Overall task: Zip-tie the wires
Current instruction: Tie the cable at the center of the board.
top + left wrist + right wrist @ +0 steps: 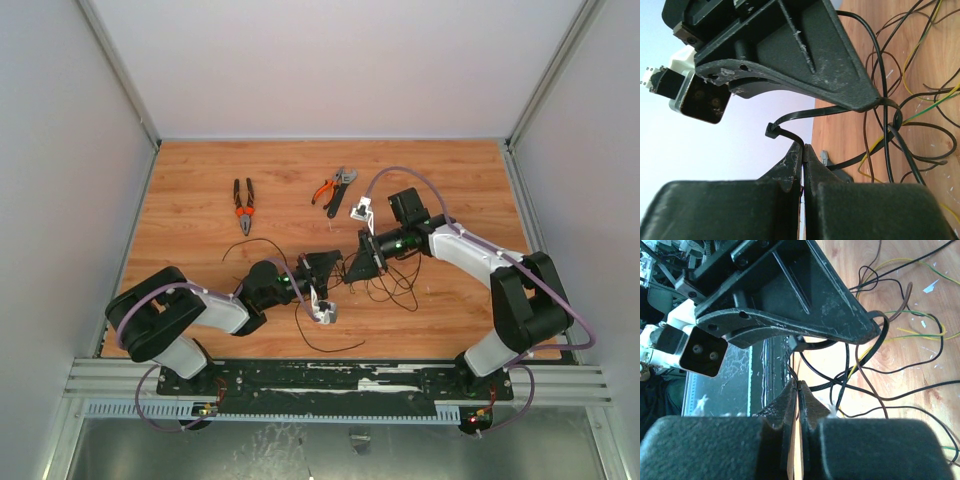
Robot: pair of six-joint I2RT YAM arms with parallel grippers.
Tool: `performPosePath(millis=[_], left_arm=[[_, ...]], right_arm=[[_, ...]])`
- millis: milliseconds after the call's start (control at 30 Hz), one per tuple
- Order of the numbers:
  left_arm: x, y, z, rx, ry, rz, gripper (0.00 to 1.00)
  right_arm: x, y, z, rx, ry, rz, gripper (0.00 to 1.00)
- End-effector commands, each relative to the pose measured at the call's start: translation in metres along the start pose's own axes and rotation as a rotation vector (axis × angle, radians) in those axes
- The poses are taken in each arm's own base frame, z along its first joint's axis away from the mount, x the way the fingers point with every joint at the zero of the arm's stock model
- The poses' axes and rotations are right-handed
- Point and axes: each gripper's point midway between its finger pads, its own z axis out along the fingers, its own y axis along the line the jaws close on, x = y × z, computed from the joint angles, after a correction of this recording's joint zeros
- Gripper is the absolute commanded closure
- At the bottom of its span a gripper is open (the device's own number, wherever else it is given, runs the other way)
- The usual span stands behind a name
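The wires lie as a loose tangle of thin black, brown and yellow strands mid-table, also in the left wrist view and the right wrist view. The zip tie is a black strip looped round a bunch of the wires, with its head in the air. My left gripper is shut on the strip right beside the head. My right gripper faces it and is shut on the ribbed strip. Both grippers hover just above the wood, tips almost touching.
Long-nose pliers with orange and black handles lie at the back left. Orange cutters and a dark tool lie at the back middle. A thin loose wire trails toward the near rail. Walls close three sides.
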Motion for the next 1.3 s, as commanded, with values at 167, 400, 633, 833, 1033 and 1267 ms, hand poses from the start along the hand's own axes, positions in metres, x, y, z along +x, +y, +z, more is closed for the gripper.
performPosePath(millis=[167,400,633,833,1033,1267], left_arm=[[-0.009,0.014,0.002,-0.025,-0.023,0.026,1.00],[-0.010,0.012,0.002,-0.016,-0.029,0.033,1.00],[-0.009,0.011,0.002,-0.005,-0.021,0.057,1.00],[-0.006,0.003,0.001,0.022,0.003,0.075,1.00],[-0.006,-0.001,0.000,0.030,0.002,0.070,1.00],[-0.009,-0.003,0.002,0.035,-0.004,0.070,1.00]], right_arm=[[0.008,-0.007,0.000,0.025,0.011,0.002,1.00],[-0.002,-0.004,-0.001,0.014,-0.004,-0.009,1.00],[-0.007,-0.004,-0.001,0.011,-0.005,-0.007,1.00],[-0.018,-0.006,-0.001,0.007,-0.013,-0.001,1.00],[-0.028,-0.004,-0.002,0.010,-0.024,-0.013,1.00],[-0.031,-0.005,-0.002,0.012,-0.030,-0.010,1.00]])
